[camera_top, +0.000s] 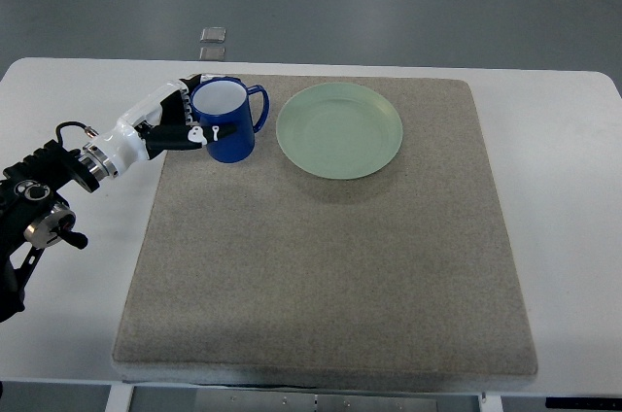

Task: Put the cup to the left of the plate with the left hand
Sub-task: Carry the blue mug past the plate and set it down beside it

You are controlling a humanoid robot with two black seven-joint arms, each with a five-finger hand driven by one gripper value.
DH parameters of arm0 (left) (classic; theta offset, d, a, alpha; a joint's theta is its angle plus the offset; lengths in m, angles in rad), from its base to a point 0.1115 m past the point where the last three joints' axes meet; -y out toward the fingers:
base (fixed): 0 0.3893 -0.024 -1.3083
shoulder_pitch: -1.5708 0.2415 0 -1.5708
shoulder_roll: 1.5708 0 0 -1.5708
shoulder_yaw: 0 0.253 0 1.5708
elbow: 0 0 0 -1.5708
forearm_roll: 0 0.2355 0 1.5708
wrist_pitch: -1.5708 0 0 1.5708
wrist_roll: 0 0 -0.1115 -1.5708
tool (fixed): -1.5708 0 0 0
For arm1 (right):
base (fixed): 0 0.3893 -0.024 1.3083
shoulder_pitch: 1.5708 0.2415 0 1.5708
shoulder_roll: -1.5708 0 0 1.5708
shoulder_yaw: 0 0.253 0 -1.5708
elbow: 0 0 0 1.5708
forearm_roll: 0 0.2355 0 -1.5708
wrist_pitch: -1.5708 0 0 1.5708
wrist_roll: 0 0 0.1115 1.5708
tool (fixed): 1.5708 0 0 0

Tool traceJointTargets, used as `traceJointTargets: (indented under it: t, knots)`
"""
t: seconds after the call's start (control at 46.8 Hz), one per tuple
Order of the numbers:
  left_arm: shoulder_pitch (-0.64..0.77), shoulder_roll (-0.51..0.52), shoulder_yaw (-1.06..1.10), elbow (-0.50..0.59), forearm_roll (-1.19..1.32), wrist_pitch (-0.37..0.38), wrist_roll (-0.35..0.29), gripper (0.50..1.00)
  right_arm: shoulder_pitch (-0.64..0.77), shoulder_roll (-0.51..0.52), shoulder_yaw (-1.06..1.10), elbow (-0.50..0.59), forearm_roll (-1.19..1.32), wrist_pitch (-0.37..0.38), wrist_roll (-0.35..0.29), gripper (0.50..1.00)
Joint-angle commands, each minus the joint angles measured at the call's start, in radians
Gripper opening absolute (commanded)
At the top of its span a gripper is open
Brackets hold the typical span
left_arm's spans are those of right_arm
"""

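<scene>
Blue white-lined cup (225, 120) in left hand's (180, 120) grip, upright, left of green plate (339, 129)

L hand (185, 120) extended, fingers curled in grasp

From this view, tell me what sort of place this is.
Probably a robot lab or test workspace, not a home. A white table bears a grey mat holding only a blue cup and a green plate, above a bare grey floor. The left hand grips the cup.
</scene>
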Motion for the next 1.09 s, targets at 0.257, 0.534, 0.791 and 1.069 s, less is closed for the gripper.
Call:
traceJointTargets:
  t: [0.257, 0.534, 0.791, 1.069]
  knots:
    - [-0.004, 0.019, 0.006, 0.081, -0.009, 0.105, -0.024, 0.636, 0.0, 0.0, 0.0, 0.0, 0.0, 0.0, 0.0, 0.932]
    - [0.008, 0.019, 0.041, 0.104, -0.007, 0.16, -0.072, 0.707, 0.0, 0.0, 0.0, 0.0, 0.0, 0.0, 0.0, 0.932]
    - [0.007, 0.013, 0.073, 0.135, -0.01, 0.168, -0.089, 0.735, 0.0, 0.0, 0.0, 0.0, 0.0, 0.0, 0.0, 0.932]
    - [0.008, 0.013, 0.08, 0.136, -0.013, 0.166, -0.093, 0.96, 0.0, 0.0, 0.0, 0.0, 0.0, 0.0, 0.0, 0.932]
